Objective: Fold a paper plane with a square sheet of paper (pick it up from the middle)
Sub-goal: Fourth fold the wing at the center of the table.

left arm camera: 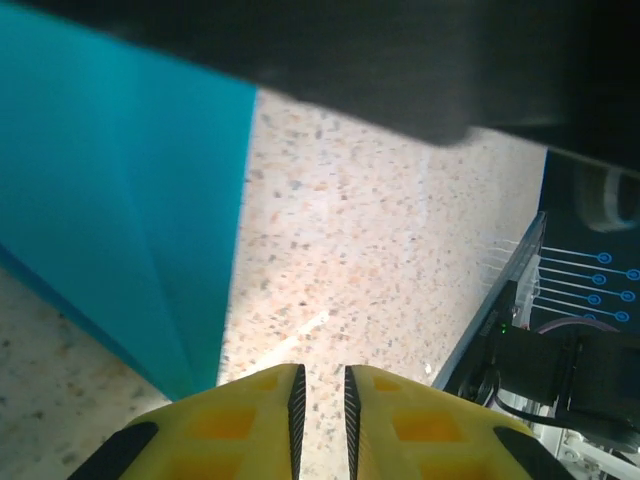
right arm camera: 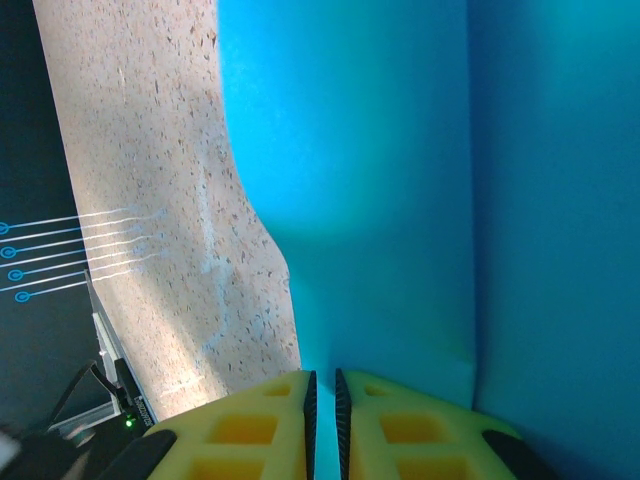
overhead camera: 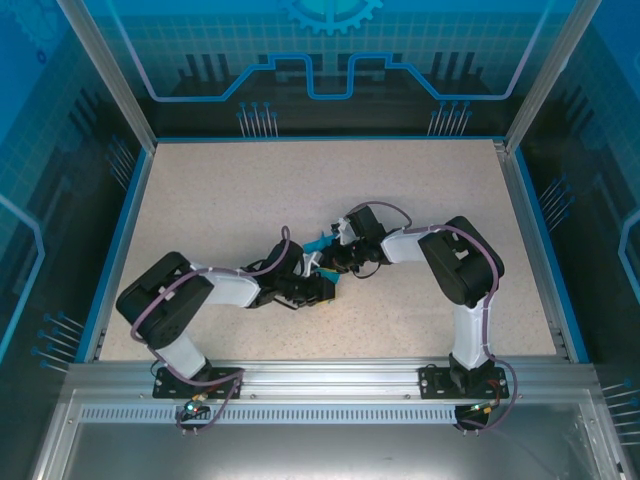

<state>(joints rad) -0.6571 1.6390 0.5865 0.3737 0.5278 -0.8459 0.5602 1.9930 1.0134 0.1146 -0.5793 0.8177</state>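
Observation:
The square sheet of paper [overhead camera: 318,243] is teal, creased and lifted off the table at the middle, where both arms meet. In the right wrist view the paper [right arm camera: 380,200] spreads ahead in folded layers, and one edge runs down between the yellow fingers. My right gripper [right arm camera: 323,378] is slightly open around that edge. In the left wrist view the paper [left arm camera: 120,200] hangs at the left with a crease down it. My left gripper [left arm camera: 320,375] stands beside it, its jaws a narrow gap apart with only table between them. From above, the left gripper [overhead camera: 325,290] sits just below the right gripper [overhead camera: 335,265].
The speckled table [overhead camera: 220,200] has a blue rim [overhead camera: 128,200] on three sides and an aluminium rail [overhead camera: 330,372] along the near edge. A dark part of the right arm [left arm camera: 420,70] hangs close above my left gripper.

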